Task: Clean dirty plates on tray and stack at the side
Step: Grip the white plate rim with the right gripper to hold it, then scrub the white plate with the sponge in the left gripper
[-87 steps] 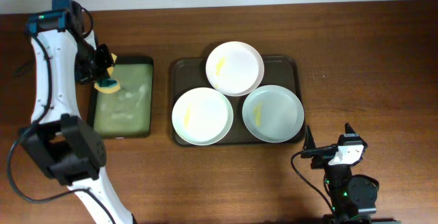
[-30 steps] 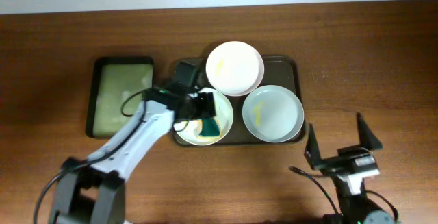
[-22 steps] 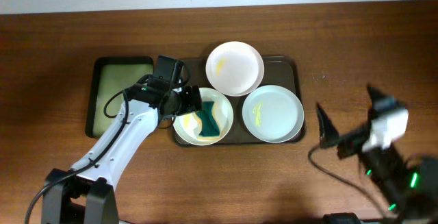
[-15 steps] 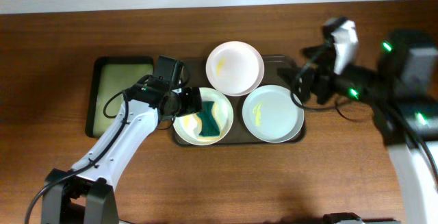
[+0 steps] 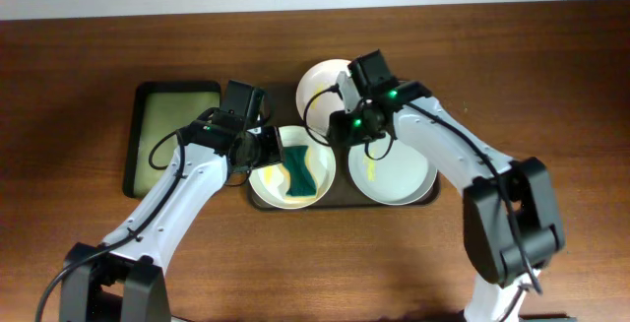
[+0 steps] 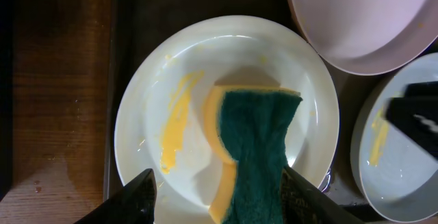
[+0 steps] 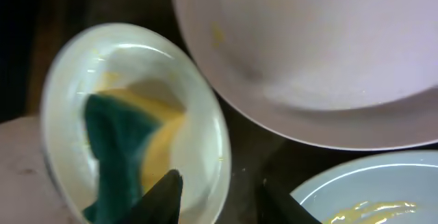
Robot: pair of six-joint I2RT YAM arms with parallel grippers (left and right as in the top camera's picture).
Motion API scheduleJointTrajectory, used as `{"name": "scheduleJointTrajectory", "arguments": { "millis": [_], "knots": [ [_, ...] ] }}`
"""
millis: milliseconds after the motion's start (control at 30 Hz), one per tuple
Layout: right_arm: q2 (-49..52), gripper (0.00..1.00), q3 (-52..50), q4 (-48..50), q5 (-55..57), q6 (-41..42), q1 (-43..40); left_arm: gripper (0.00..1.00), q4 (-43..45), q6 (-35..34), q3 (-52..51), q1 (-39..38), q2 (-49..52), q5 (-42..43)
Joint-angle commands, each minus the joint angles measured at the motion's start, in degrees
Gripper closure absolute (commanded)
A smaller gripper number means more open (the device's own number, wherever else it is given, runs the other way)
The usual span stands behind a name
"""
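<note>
You have on hand plates [image 5: 404, 179], smooth glossy white glaze; sponge [image 6: 256, 142], rough green scouring face on soft yellow foam; tray [image 5: 425, 96], dark brown, matt; table [image 5: 551, 66], brown wood-grain, satin.

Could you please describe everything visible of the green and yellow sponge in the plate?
The green and yellow sponge has a dark green scouring layer over soft-looking yellow foam. It lies bent and curled inside the round white plate with yellow smears, at the front left of the dark brown rectangular tray. Of the open fingers of the left gripper, the left-hand one in the left wrist view is not touching it; I cannot tell whether the other touches it.
</note>
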Motion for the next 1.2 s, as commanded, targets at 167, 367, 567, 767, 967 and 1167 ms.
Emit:
{"name": "scheduleJointTrajectory", "arguments": {
  "millis": [167,367,567,767,967,1167],
  "knots": [
    [6.10,0.65,0.68,-0.17,1.75,-0.09,3.08,0.44,-0.09,0.13,0.44,0.20,-0.66,-0.02],
    [7.34,0.71,0.61,0.02,4.31,-0.02,3.58,0.48,-0.09,0.13,0.44,0.13,-0.66,0.02],
    [7.41,0.95,0.13,0.52,4.72,-0.02,3.56,0.46,-0.09,0.15,0.26,0.09,1.18,6.29],
    [7.41,0.95,0.13,0.52,4.72,-0.02,3.56,0.44,2.71,2.71,0.26,-0.02,9.94,14.88],
    [7.41,0.94,0.13,0.52,4.72,-0.02,3.56,0.47,5.92,2.71,0.26,-1.77,12.24,15.04],
    [7.43,0.95,0.13,0.48,4.72,-0.02,3.45,0.55,6.88,0.52,0.26,-4.87,13.88,10.95]
  ]
}}
